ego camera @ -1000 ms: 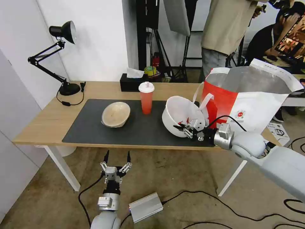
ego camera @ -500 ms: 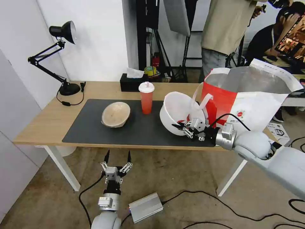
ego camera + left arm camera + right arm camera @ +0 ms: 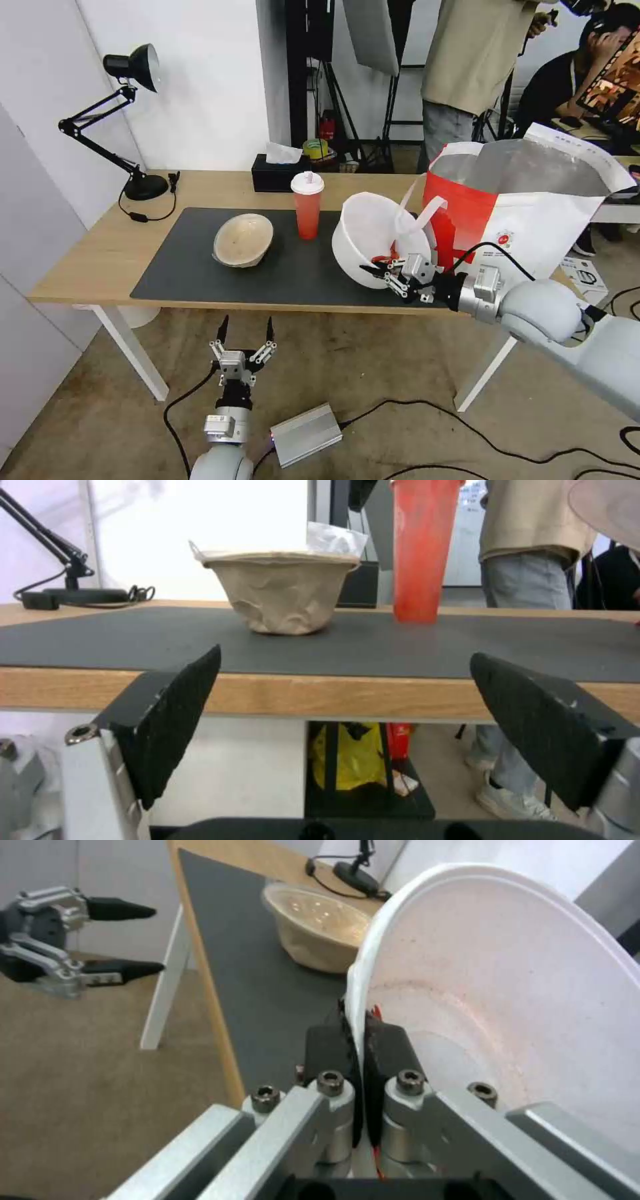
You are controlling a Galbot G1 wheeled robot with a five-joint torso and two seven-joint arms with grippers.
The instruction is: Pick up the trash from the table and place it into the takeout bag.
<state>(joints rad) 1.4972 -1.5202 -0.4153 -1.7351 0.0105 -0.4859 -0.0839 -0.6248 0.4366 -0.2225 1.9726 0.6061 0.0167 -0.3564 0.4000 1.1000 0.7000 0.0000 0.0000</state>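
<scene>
The white bowl [image 3: 373,240] is held tilted at centre-right of the head frame, above the mat's [image 3: 200,267] right end and just left of the bag [image 3: 533,220]; whether its base touches the mat cannot be told. Its near rim is pinched between the closed pads of the right gripper [image 3: 387,270], one pad inside the wall and one outside, as seen in the right wrist frame's lower centre [image 3: 363,1040]. Red scraps are seen low inside, beside the grip. The bowl is judged light, thin and springy, so a rim pinch is apt but flexing or slipping is a risk, and scraps could be spilled if it is tipped further. Left of it, the red cup [image 3: 307,203] stands upright and the beige bowl [image 3: 243,239] sits level, both on the mat. The left gripper [image 3: 244,333] is parked below the table [image 3: 80,260] edge, lower left, with pads spread wide.
</scene>
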